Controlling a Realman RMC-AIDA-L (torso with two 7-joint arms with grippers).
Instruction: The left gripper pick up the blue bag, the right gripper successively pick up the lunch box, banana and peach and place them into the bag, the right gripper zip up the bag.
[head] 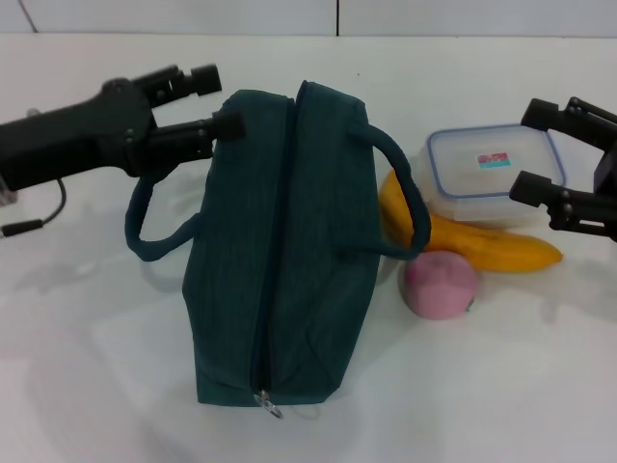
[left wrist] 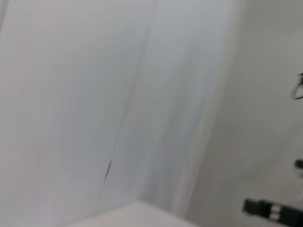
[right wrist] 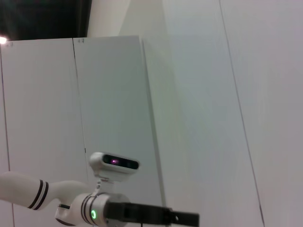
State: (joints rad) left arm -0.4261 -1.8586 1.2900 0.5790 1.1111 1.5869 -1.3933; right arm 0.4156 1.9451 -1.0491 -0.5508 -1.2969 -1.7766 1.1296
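Observation:
The blue bag lies in the middle of the table with its zipper shut and the metal pull at the near end. My left gripper is open at the bag's far left corner, its lower finger touching the fabric. The lunch box sits right of the bag, with the banana in front of it and the peach nearer still. My right gripper is open at the lunch box's right end and holds nothing. The left arm's wrist with its green light shows in the right wrist view.
The bag's loop handles hang out to either side, one to the left and one over the banana's end. A black cable hangs from the left arm. The wrist views show white wall panels and a wrist camera.

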